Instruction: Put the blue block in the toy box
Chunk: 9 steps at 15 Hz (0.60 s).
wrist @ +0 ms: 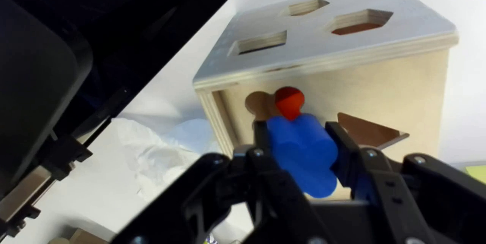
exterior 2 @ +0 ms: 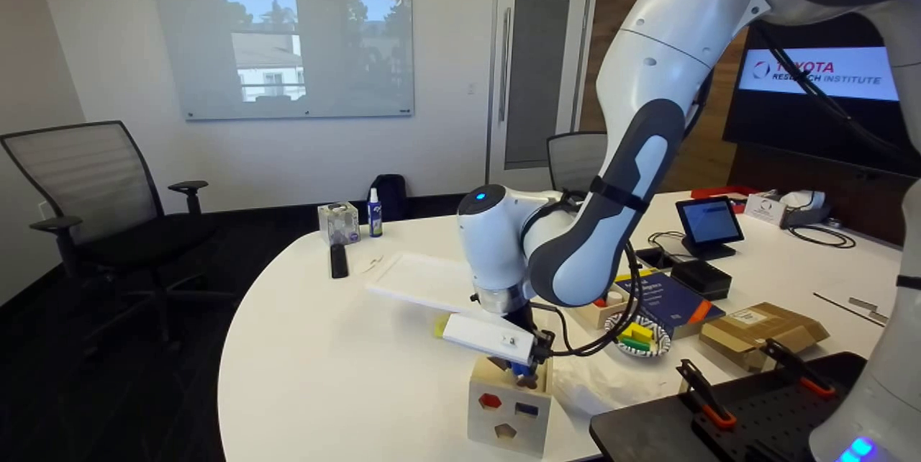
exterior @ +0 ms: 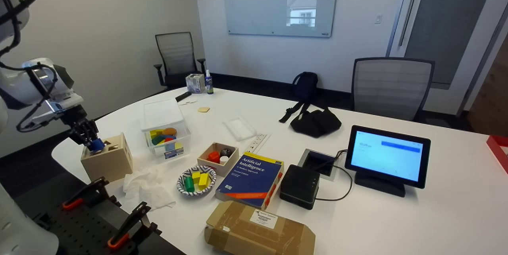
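The toy box point(exterior: 108, 164) is a light-wood cube on the table near the arm's base; it also shows in an exterior view point(exterior 2: 508, 427) and the wrist view point(wrist: 402, 80). Its top and side have cut-out holes. The blue block point(wrist: 307, 156) has rounded lobes and sits between my fingers in the wrist view; it shows small in both exterior views point(exterior: 97, 144) point(exterior 2: 519, 370). My gripper point(wrist: 298, 133) is shut on the blue block, just over the box's top, by the rounded hole. A red piece point(wrist: 289, 101) shows through that hole. Whether the block touches the top is unclear.
A crumpled white tissue point(exterior: 146, 191) lies beside the box. A clear plastic tub point(exterior: 164, 128), a patterned bowl point(exterior: 182, 189), a small wooden tray point(exterior: 209, 164), a blue book point(exterior: 250, 177) and a cardboard package point(exterior: 254, 235) stand further along. Black clamps point(exterior: 131, 223) edge the base plate.
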Each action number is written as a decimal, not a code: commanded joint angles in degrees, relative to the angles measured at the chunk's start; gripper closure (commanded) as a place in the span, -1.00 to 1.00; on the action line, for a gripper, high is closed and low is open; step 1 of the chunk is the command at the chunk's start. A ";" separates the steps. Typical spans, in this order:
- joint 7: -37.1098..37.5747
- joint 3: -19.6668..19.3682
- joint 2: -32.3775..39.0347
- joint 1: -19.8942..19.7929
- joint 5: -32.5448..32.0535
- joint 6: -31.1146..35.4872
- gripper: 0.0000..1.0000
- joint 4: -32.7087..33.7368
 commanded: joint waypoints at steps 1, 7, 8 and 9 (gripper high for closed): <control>-0.21 -1.88 -1.80 0.35 -3.16 4.32 0.69 -2.65; 0.06 -2.41 -2.90 0.72 -4.78 8.08 0.69 -4.51; 0.03 -2.21 -3.35 0.78 -4.66 8.32 0.69 -5.00; -0.34 -1.70 -4.02 0.67 -4.04 8.50 0.69 -5.73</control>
